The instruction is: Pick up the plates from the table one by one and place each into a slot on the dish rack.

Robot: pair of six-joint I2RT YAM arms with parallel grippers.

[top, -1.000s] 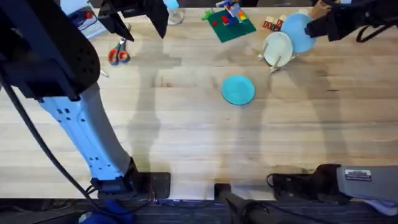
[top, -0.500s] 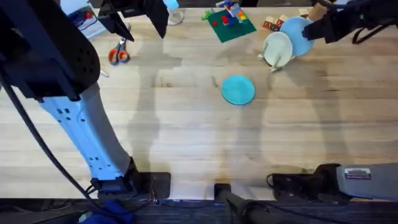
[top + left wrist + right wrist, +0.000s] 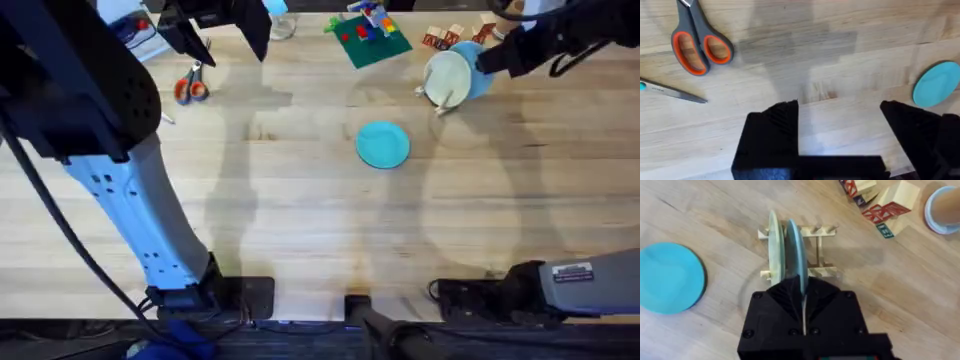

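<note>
- Dish rack (image 3: 807, 250): small pale-wood frame with thin pegs, standing on the table (image 3: 300, 220) at its far right. All places below are given from it.
- Cream plate (image 3: 774, 247): upright on edge in a rack slot, on the side facing the teal plate. Not one of the two to be loaded.
- Pale blue plate (image 3: 795, 252): upright on edge, just beside the cream plate, its lower part between the pegs. Judged to be going into a slot but not yet let go.
- Teal plate (image 3: 383, 144): flat on the table, well apart from the rack, toward the table's middle. Not yet picked up; it is the remaining item.
- Progress: first plate nearly placed, second untouched; roughly half done by my judgement.
- Right gripper (image 3: 802, 292): directly over the rack, fingers clenched on the rim of the pale blue plate.
- Left gripper (image 3: 840, 130): far from the rack, above bare table near the scissors (image 3: 700, 47); fingers spread wide, holding nothing.
- Wooden blocks (image 3: 880, 205): loose, just beyond the rack.
</note>
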